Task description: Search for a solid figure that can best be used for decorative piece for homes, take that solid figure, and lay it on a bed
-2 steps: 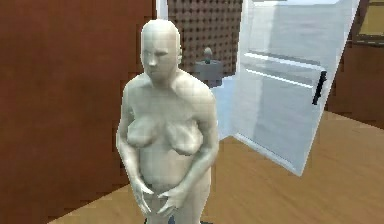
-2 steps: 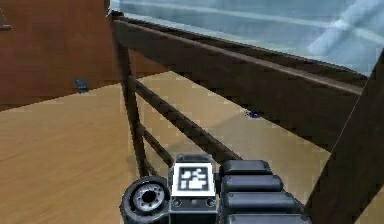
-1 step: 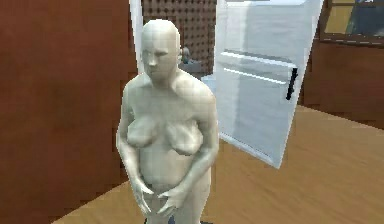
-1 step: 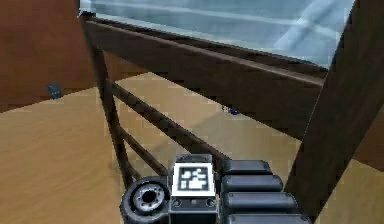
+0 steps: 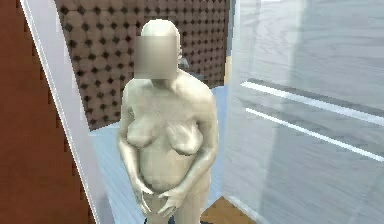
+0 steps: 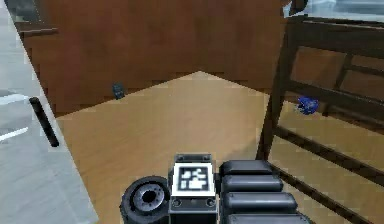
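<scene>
A pale beige statue of a standing figure rises in the middle of the forward view, its lower part cut off by the bottom edge. Behind it a pale blue surface lies in front of a brown tiled wall with dark spots. In the arm side view the drawn-in arm shows at the bottom edge as dark blocks with a white marked square. Left of the square sits the gripper's round dark body. Its far end is not clear, so I cannot tell whether it holds anything.
A white frame and a red-brown wall lie at the forward view's left, and a grey-white panel at its right. The arm side view has wood floor, a grey door with a black handle, a dark wooden frame and small blue objects.
</scene>
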